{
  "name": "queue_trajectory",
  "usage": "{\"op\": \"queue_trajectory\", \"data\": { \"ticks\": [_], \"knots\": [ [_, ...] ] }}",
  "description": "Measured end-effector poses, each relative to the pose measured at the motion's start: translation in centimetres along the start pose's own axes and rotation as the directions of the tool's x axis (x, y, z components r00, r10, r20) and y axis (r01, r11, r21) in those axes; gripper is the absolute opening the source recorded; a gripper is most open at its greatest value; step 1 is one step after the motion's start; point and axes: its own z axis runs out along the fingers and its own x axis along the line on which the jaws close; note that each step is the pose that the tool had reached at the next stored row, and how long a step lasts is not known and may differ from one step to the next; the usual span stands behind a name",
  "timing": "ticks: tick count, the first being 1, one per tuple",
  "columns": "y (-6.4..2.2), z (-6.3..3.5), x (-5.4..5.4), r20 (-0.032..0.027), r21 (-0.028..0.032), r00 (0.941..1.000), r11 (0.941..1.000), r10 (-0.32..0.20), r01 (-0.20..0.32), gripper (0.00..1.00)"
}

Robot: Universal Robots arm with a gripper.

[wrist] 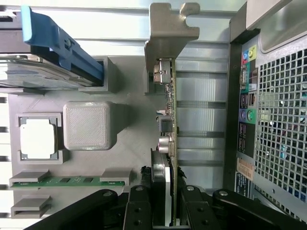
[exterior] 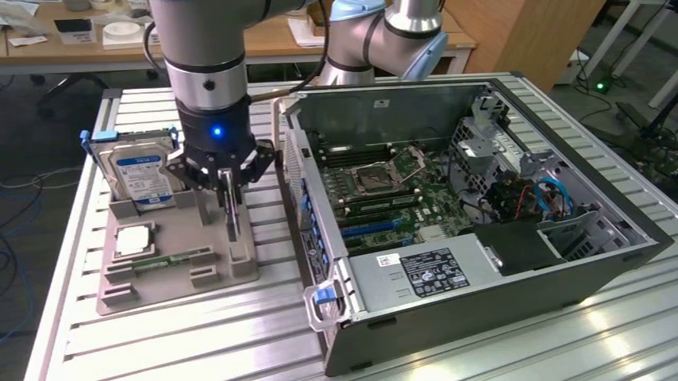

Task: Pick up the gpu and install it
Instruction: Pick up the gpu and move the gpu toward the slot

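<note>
Gripper (exterior: 227, 190) clamped on upright gpu (exterior: 231, 218), thin card edge-on between black fingers (wrist: 138, 211), green board, black cooler, notched silver bracket (wrist: 165, 33), at grey plastic holder's (exterior: 159, 282) edge nearest open computer case (exterior: 477, 198)

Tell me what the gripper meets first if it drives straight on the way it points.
The gripper points down, with the gpu standing on edge between its fingers. Going straight on, the card's lower edge would likely first meet the gray holder beneath.
</note>
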Motion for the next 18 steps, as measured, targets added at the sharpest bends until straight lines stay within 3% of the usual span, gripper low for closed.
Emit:
{"op": "queue_trajectory", "data": {
  "ticks": [18],
  "knots": [
    [0.02, -0.91, 0.0, -0.0001, 0.0004, 1.0, 1.0, 0.0, 0.0, 0.28]
  ]
}}
